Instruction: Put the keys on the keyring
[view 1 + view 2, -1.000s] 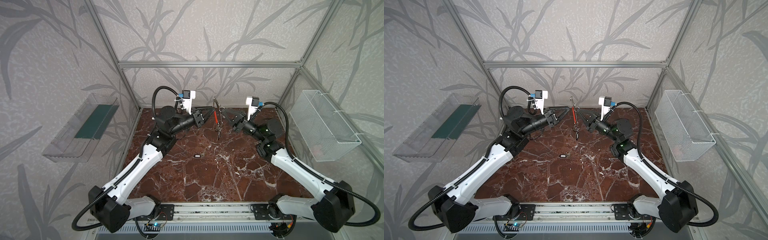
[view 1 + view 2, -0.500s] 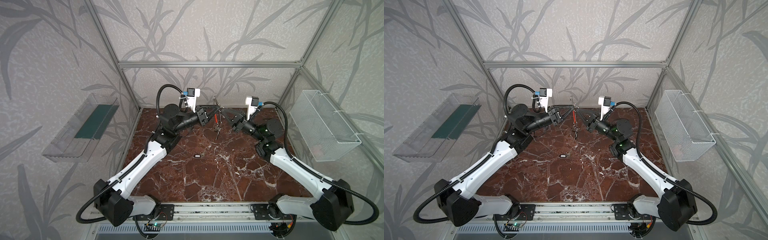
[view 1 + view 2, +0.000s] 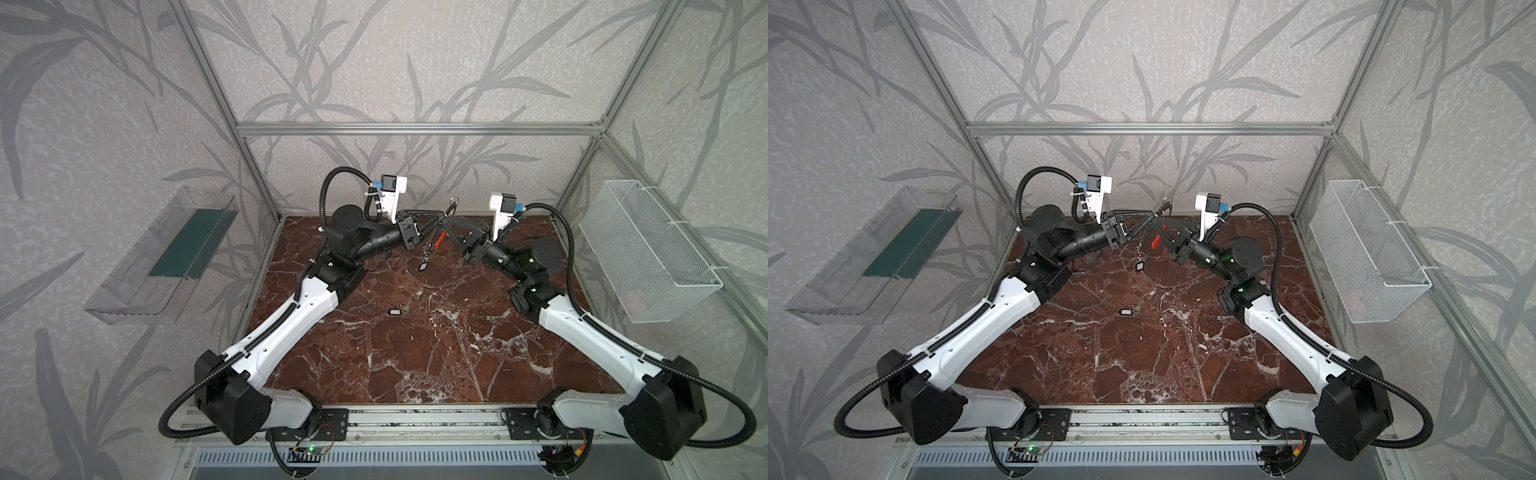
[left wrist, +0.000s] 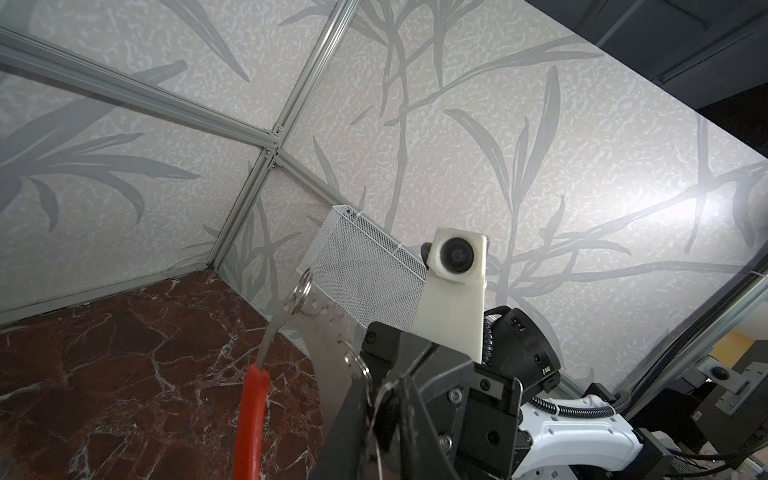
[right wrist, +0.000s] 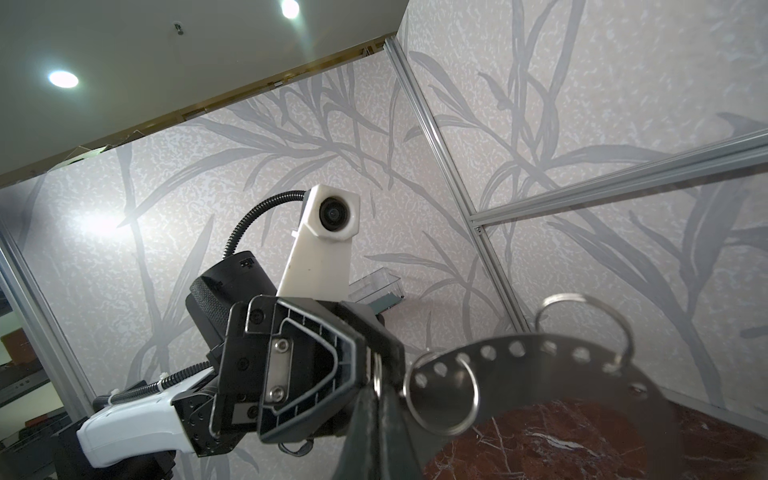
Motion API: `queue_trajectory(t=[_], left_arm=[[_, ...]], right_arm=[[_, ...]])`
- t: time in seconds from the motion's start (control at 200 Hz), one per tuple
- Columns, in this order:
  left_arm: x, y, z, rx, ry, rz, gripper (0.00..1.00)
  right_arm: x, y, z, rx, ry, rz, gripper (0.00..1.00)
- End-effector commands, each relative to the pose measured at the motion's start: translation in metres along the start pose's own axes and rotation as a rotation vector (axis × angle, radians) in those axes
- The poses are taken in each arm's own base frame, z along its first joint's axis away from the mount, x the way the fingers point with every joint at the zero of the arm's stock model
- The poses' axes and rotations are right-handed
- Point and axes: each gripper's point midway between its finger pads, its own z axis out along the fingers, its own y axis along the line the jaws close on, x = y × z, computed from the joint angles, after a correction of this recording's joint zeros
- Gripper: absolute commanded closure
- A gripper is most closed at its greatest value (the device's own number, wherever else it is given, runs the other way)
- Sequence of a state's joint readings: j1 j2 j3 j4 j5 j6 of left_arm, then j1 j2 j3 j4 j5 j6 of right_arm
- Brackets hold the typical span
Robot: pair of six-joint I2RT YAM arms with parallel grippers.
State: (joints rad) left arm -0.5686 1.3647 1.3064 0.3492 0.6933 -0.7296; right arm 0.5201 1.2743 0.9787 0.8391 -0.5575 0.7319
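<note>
Keyring [image 5: 540,353] first: its grey, hole-punched band is held in my right hand [image 3: 446,221], which is clenched tight on it, high above the back of the counter [image 3: 415,353]. The band's red segment [image 3: 440,238] hangs just below those fingertips. My left hand [image 3: 443,214] meets the right one tip to tip. Its jaws are drawn almost together at a small split ring [image 5: 440,390] that sits on the band right beside my right fingers. Whether I have actually pinched that ring I cannot tell. A second split ring [image 5: 582,320] is threaded through a hole further along the band, away from my left hand, and stands up above both hands. Below my left fingertips a dangling key [image 3: 423,265], black tag at its end, hangs in the air clear of the counter. A loose key [image 3: 392,311] with the same kind of tag lies flat on the counter, well below and apart from both hands, on my left arm's side.
</note>
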Motion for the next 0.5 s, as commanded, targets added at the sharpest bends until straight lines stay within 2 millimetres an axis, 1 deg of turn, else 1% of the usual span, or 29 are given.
queue_trajectory(t=[0.0, 0.16, 0.275, 0.385, 0.495], left_arm=[[-0.002, -0.023, -0.004, 0.055, 0.001, 0.034, 0.83], [-0.002, -0.016, -0.012, -0.001, -0.014, 0.050, 0.82], [-0.007, -0.011, -0.021, -0.042, -0.042, 0.054, 0.81], [-0.009, -0.014, -0.024, -0.035, -0.052, 0.056, 0.81], [-0.006, -0.017, -0.021, -0.004, -0.038, 0.037, 0.81]], right_arm=[[-0.014, 0.014, -0.002, -0.022, -0.042, -0.053, 1.00], [-0.016, 0.015, -0.003, -0.022, -0.045, -0.053, 1.00], [-0.015, 0.017, -0.004, -0.024, -0.042, -0.052, 1.00], [-0.015, 0.016, -0.004, -0.023, -0.045, -0.049, 1.00], [-0.016, 0.018, -0.004, -0.029, -0.046, -0.043, 1.00]])
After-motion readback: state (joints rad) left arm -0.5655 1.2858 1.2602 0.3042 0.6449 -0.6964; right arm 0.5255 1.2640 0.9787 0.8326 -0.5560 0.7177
